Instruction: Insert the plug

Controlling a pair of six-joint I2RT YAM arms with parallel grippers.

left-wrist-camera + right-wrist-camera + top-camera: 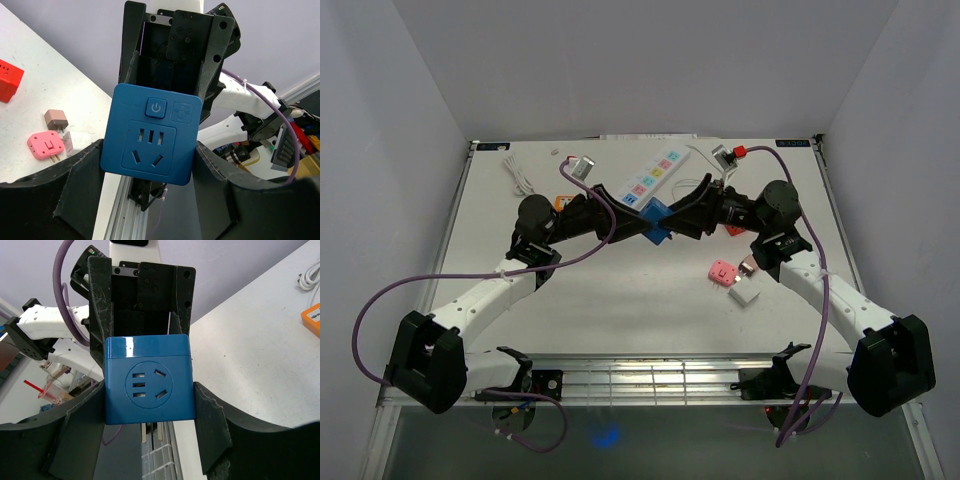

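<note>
Over the middle of the table (pixel 580 300), a blue plug adapter (pixel 655 216) sits between two grippers.

At ten o'clock from it, far off, lies a coiled white cable (pixel 518 178). The left gripper (pixel 149 160) stands at three o'clock, its fingers flanking the cube's sides very closely (whether they actually press it I cannot tell). The adapter turns a power button (pixel 156 107) and a socket face to the left wrist camera, and metal prongs (pixel 144 432) poke from its underside. A white power strip (pixel 657 174) lies at twelve o'clock, apart from it. The right gripper (pixel 149 405), at nine o'clock, has its jaws clamped on the cube. At four o'clock lie a pink plug (pixel 723 272), a brown plug (pixel 748 264) and a white block (pixel 744 296).
</note>
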